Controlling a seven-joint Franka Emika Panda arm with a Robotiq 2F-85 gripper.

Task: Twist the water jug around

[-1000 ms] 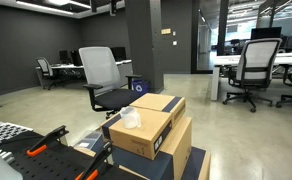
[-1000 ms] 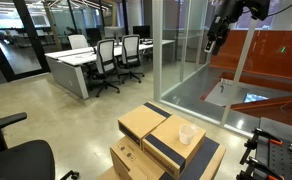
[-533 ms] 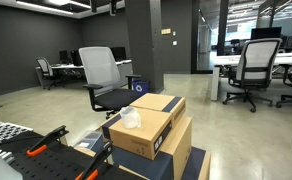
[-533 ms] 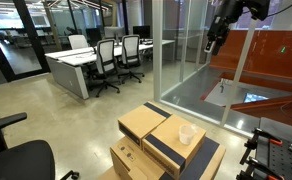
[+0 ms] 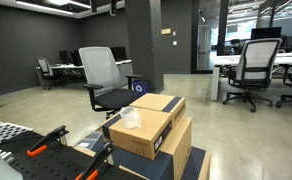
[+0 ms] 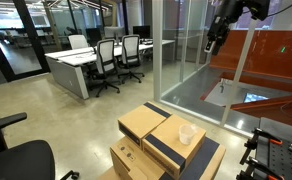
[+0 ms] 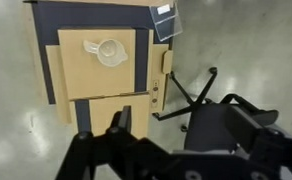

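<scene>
Wrist view shows the water jug (image 7: pixel 107 51) upright, its protrusion pointing picture-left.

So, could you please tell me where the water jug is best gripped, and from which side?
Probably the rounded body of the water jug, from straight above: it stands upright and alone on the cardboard box, and the tool hangs open high above the boxes. Close across the body, clear of the small projection on one side.
</scene>
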